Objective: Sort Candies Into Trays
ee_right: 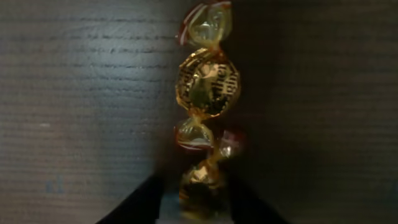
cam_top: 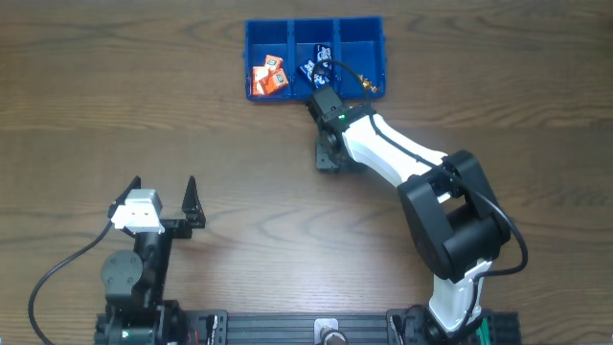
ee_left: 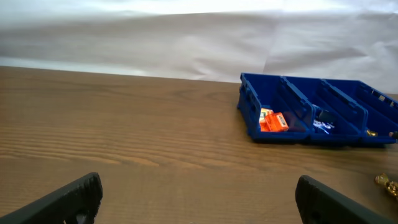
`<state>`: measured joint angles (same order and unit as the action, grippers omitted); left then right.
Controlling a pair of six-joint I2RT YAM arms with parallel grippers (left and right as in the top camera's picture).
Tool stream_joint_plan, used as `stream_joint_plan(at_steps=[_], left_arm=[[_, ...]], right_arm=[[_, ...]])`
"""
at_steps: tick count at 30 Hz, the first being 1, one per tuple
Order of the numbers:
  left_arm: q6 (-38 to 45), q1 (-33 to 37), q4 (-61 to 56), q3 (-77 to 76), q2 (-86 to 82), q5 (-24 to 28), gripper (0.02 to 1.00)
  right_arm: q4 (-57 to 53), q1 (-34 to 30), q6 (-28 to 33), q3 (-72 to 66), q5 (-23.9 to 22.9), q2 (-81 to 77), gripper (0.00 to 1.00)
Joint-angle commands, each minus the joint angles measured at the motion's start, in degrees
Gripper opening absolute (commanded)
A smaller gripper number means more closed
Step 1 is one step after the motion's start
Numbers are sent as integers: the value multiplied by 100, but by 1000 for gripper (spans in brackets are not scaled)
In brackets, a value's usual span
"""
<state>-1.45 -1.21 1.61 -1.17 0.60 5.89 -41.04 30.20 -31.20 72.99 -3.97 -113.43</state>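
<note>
Lying on the wooden table [cam_top: 144,96] right at the tip of your right gripper [ee_right: 196,204], the near gold-wrapped candy [ee_right: 202,177] points its twisted ends straight away from the tool, in one line with a second gold candy [ee_right: 207,81] just beyond it. I cannot tell whether this gripper is clamped on it or not. You find the blue three-compartment tray [cam_top: 314,22] close by in the top view, so the right arm is much nearer than the left gripper [cam_top: 163,196], which sits released and spread wide near its own base.
</note>
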Motion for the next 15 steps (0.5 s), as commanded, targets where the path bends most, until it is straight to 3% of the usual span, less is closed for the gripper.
stream_joint_plan(at_steps=[1, 15], left_arm=[[20, 28, 227, 87, -39, 146, 998], [20, 28, 229, 87, -39, 146, 998]], right_arm=[[7, -4, -35, -31, -107, -48, 338], [-177, -4, -81, -28, -334, 68, 198]])
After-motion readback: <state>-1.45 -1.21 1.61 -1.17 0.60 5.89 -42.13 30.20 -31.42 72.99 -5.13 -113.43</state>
